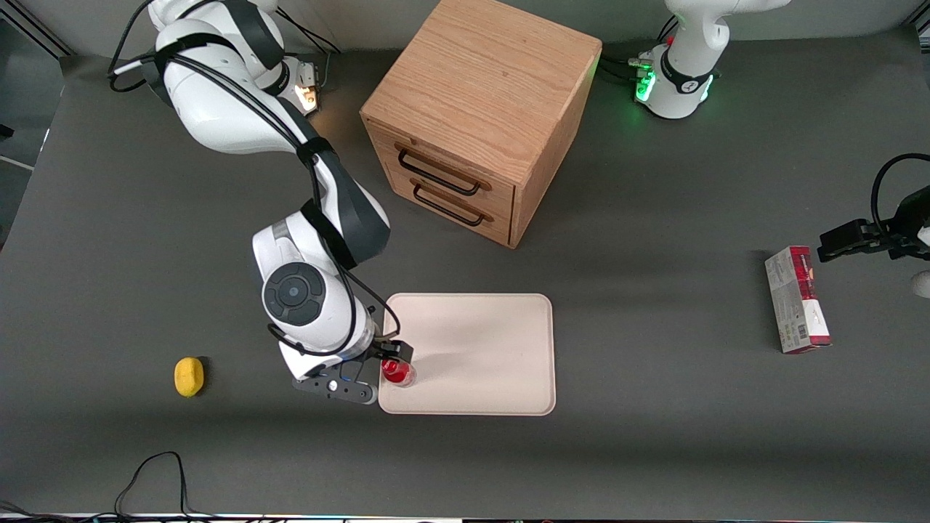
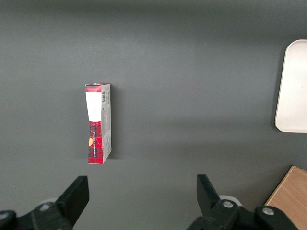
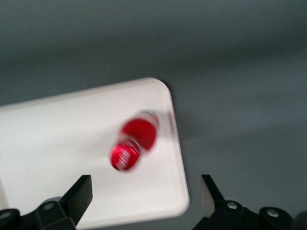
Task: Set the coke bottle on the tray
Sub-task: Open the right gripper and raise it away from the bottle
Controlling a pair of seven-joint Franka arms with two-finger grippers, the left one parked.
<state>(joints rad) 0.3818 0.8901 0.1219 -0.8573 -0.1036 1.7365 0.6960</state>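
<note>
**Inspector A:** Status of the gripper (image 3: 146,194)?

**Inspector B:** Fingers (image 3: 79,196) spread wide, holding nothing. In the right wrist view it hangs above the coke bottle (image 3: 133,141), well clear of the cap. In the front view the gripper (image 1: 378,367) sits over the tray's (image 1: 501,349) corner nearest the working arm and nearest the camera.

**Inspector A:** And the bottle?

**Inspector B:** Upright on the tray, close inside that corner, at about half past eight from the tray's centre in the front view (image 1: 397,372). It stands free of the rim, near it on two sides.

**Inspector A:** Judgement on the step?

**Inspector B:** Placement looks done; withdrawal is the step in hand. Best practice: lift straight up, fingers kept apart, no sideways drift until clear of the cap. A slim bottle tips easily, and a knock could send it over the low rim.

**Inspector A:** Surroundings?

**Inspector B:** Lemon (image 1: 189,376) on the table toward nine o'clock of the gripper, well apart; no obstruction.
</note>
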